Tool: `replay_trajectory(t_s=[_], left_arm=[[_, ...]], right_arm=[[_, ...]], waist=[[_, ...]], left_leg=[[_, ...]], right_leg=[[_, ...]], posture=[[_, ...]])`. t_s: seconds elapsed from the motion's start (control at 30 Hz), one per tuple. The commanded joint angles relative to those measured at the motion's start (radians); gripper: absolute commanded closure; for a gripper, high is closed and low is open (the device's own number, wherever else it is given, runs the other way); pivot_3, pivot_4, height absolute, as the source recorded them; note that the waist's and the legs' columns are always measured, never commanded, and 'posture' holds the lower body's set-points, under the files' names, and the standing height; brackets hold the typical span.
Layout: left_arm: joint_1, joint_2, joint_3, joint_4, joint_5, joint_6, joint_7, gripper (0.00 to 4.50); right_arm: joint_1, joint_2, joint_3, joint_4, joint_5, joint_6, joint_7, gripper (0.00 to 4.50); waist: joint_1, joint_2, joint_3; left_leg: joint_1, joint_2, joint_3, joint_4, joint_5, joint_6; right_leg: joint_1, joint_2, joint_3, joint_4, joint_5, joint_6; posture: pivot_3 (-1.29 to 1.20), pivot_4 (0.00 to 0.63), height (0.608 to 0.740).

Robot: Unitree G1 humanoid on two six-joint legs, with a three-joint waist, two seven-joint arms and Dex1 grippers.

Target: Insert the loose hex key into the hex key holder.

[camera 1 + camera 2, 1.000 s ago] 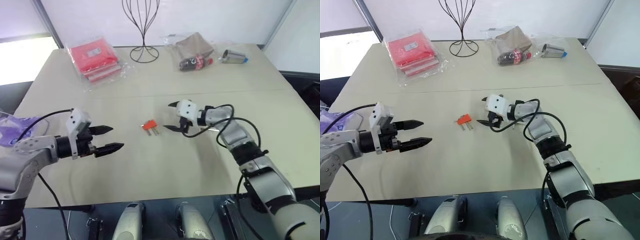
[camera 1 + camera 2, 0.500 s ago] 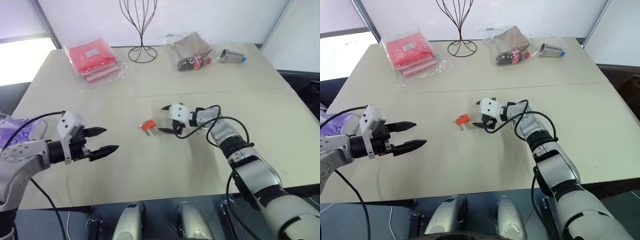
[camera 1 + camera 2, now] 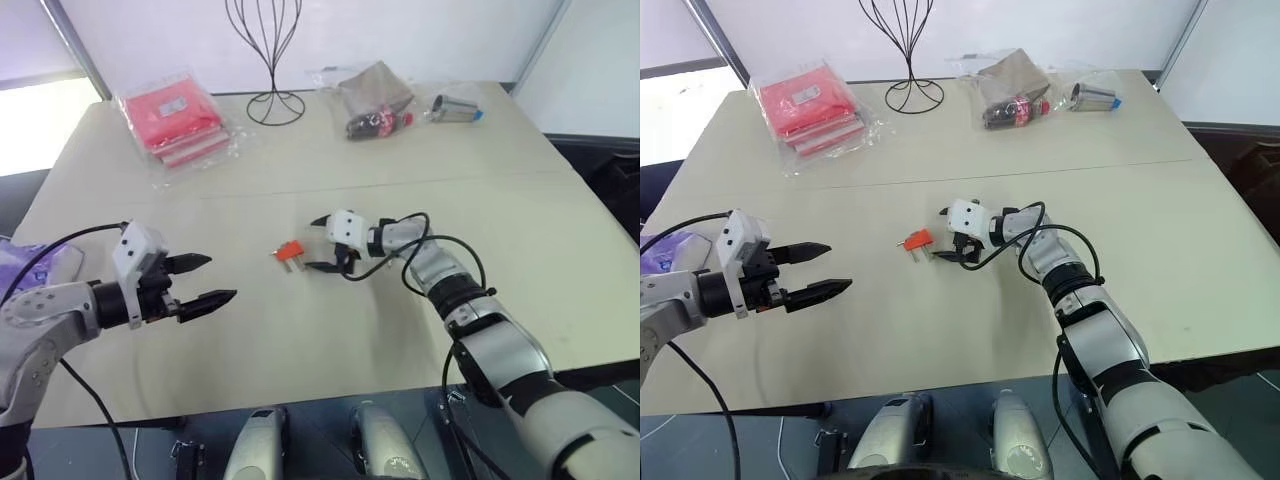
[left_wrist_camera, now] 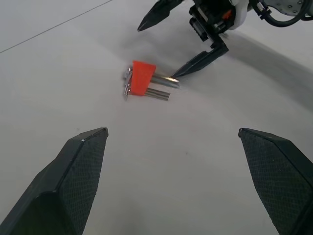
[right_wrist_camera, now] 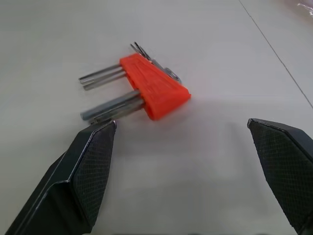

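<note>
Head views: hex key holder (image 3: 289, 251) lies flat mid-bench, well clear of every bench (image 3: 330, 330) edge, bare surface all round it. Right gripper (image 3: 325, 243) just beside holder on its right, jaws spread wide, lower fingertip at the key tips. Left gripper (image 3: 203, 281) hangs well above the near-left part of the bench, well apart from holder, jaws spread, nothing held. Open room between the two grippers and toward the front edge. Far edge crowded: red packets in clear plastic (image 3: 172, 117) far left, black wire stand (image 3: 268, 55) centre, bagged brown item w/ cola bottle (image 3: 376, 100), small metal can (image 3: 454, 109) far right.

Vs 1 s ago: right gripper has closed in leftward on the holder, from a clear gap to just beside it. Left gripper much the same. Holder unmoved.

Left wrist view: holder (image 4: 142, 81) ahead, grey keys sticking out toward the right gripper (image 4: 176, 46), whose lower finger meets the thickest key's tip. Own black fingers (image 4: 73, 176) spread wide.

Right wrist view: holder (image 5: 154, 90) close, keys fanned out. One finger (image 5: 90, 161) at the end of the thick keys; touching or not, can't tell. Loose hex key: can't pick it out from the rest.

Surface pale beige, seam across mid-bench. White wall behind.
</note>
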Motion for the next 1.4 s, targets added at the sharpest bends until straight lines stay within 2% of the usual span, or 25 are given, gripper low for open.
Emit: replay_trajectory(t_s=[0.03,0.33,0.9,1.07,1.33,1.4], left_arm=[[-0.002,0.001,0.007,-0.023,-0.004,-0.019,-0.003,0.02],[-0.002,-0.006,-0.004,-0.027,-0.001,-0.022,0.002,0.02],[-0.001,-0.018,-0.016,-0.034,0.015,-0.037,0.014,0.02],[0.006,-0.021,-0.019,-0.041,0.018,-0.044,0.023,0.02],[0.013,-0.028,-0.016,-0.053,0.023,-0.046,0.043,0.02],[0.019,-0.031,-0.013,-0.055,0.025,-0.051,0.047,0.0]], right_arm=[[0.003,0.028,0.003,-0.039,-0.001,0.009,-0.004,0.0],[0.012,0.059,0.003,-0.049,-0.007,0.039,-0.005,0.0],[-0.08,0.102,-0.034,0.185,0.002,0.154,0.06,0.0],[-0.097,0.117,-0.034,0.234,-0.008,0.149,0.046,0.0],[-0.119,0.129,-0.03,0.29,-0.027,0.132,0.016,0.0],[-0.118,0.134,-0.027,0.296,-0.029,0.128,0.014,0.55]], waist=[[0.0,0.0,0.0],[0.001,0.0,0.0],[0.0,0.0,0.0],[-0.001,0.0,0.0],[-0.01,0.0,-0.001],[-0.014,0.0,-0.001]], left_leg=[[0.0,0.0,0.0,0.0,0.0,0.0],[0.0,0.0,0.0,0.0,0.0,0.0],[0.008,0.0,0.0,-0.001,0.0,0.0],[0.014,0.0,0.0,-0.003,0.0,-0.001],[0.016,0.0,0.0,-0.003,0.0,-0.001],[0.016,0.0,0.0,-0.003,0.0,-0.001]], right_leg=[[0.0,0.0,0.0,0.0,0.0,0.0],[0.0,0.002,0.0,0.0,0.0,0.0],[0.007,0.001,0.0,0.0,0.0,0.0],[0.012,0.0,0.0,0.0,-0.001,-0.002],[0.013,0.0,0.0,0.0,-0.001,-0.002],[0.013,0.0,0.0,0.0,-0.001,-0.002]], posture=[[0.0,0.15,0.74],[0.0,0.15,0.74],[0.0,0.15,0.74],[0.0,0.15,0.74],[0.0,0.15,0.74],[0.0,0.15,0.74]])
